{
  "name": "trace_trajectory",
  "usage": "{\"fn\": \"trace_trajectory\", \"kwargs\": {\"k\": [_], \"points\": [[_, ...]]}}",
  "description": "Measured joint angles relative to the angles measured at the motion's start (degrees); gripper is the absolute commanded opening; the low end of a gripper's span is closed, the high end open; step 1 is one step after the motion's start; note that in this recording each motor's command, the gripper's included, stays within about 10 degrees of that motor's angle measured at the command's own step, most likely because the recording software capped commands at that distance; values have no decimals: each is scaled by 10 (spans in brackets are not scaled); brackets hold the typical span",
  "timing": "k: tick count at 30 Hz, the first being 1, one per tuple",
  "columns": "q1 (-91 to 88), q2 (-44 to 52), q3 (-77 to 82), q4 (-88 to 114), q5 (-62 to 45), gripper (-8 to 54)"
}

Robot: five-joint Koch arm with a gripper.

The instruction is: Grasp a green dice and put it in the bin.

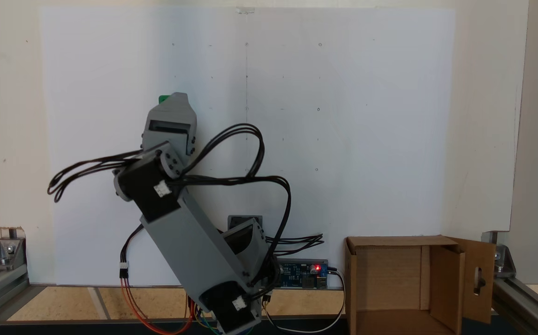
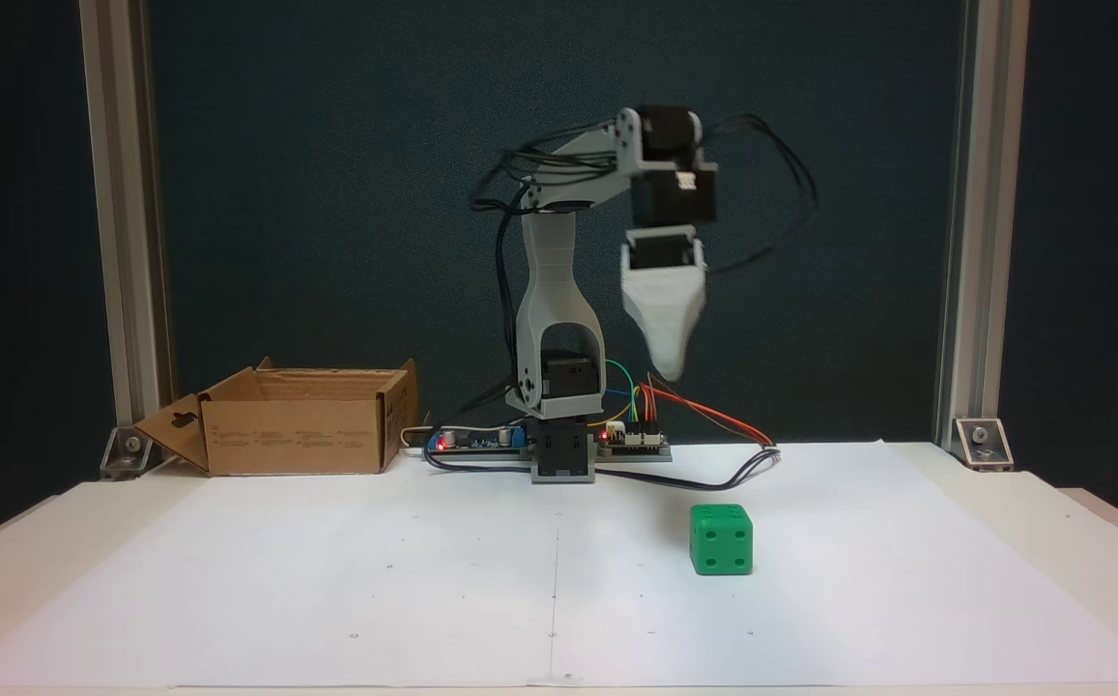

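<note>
The small bright green plastic dice (image 2: 721, 540) sits on the white paper-covered worktop (image 2: 327, 580) toward its right edge in a fixed view, nearly hidden elsewhere behind the blurred grey gripper (image 2: 672, 370) hanging above it, whose jaws' state I cannot tell, well apart from the brown cardboard bin (image 2: 302, 435) at the rear left corner.

Arm (image 2: 559, 280) raised, elbow bent, jaws hanging downward in air — tips blurred

No legible text; tiny unreadable print on the bin (image 2: 300, 437).
</note>
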Motion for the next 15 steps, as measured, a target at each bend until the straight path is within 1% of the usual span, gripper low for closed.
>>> {"fn": "trace_trajectory", "kwargs": {"k": [6,15], "points": [[-17,-58,0,-19,16,440],[-63,-83,0,-56,25,439]]}}
